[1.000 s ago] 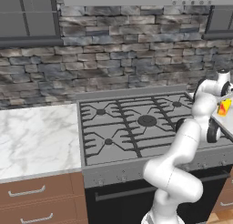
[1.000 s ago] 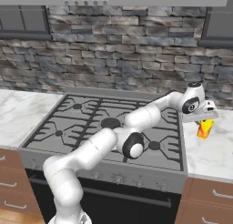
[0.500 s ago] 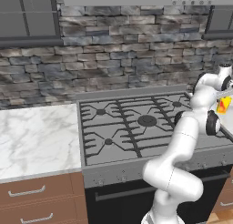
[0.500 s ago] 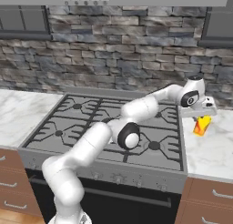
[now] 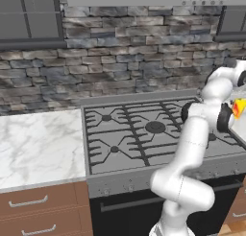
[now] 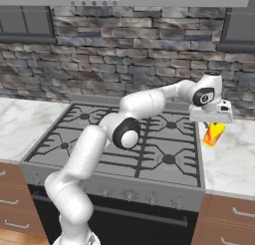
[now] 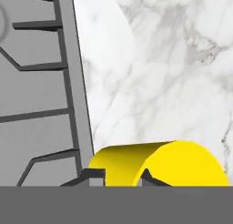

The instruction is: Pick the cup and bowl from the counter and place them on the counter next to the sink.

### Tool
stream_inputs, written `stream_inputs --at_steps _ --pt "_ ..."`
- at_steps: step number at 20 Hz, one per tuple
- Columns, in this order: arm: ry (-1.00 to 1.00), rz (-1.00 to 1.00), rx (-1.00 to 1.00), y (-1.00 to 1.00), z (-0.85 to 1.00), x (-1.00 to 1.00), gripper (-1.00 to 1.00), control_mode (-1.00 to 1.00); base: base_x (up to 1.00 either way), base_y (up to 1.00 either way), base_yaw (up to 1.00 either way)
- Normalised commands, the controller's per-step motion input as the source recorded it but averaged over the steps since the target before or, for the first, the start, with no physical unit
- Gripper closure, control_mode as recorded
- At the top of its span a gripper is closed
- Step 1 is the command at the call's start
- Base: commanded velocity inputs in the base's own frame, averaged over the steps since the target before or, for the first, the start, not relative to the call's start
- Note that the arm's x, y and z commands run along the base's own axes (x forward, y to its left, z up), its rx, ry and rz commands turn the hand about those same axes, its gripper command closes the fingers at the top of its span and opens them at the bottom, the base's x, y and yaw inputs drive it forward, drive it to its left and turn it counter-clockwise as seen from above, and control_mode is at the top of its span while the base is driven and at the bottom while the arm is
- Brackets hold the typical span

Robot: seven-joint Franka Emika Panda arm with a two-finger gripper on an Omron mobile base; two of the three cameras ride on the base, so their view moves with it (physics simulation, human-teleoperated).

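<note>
your gripper has its fingers clamped on the cup, held tilted above the counter right of the stove; swing fast and it could slip.

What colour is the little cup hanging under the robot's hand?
The cup is yellow with a red-orange mark, best seen in the right base view.
</note>
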Motion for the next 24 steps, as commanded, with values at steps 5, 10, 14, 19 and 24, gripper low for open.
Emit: stream_inputs --at_steps 5,10,14,19,24 --pt "-0.1 -0.05 0.0 0.71 0.58 -0.68 1.0 -1.0 0.0 0.0 0.0" --pt "-0.15 -0.03 -0.03 0.88 0.54 -0.81 1.0 -1.0 0.0 0.0 0.0" --pt "-0.16 -0.02 -0.06 1.0 0.53 -0.94 1.0 -1.0 0.0 0.0 0.0" --pt "-0.23 0.0 -0.1 1.0 0.38 -0.94 1.0 -1.0 0.0 0.0 0.0" --pt "-0.2 0.0 -0.13 1.0 0.39 -0.55 1.0 -1.0 0.0 0.0 0.0"
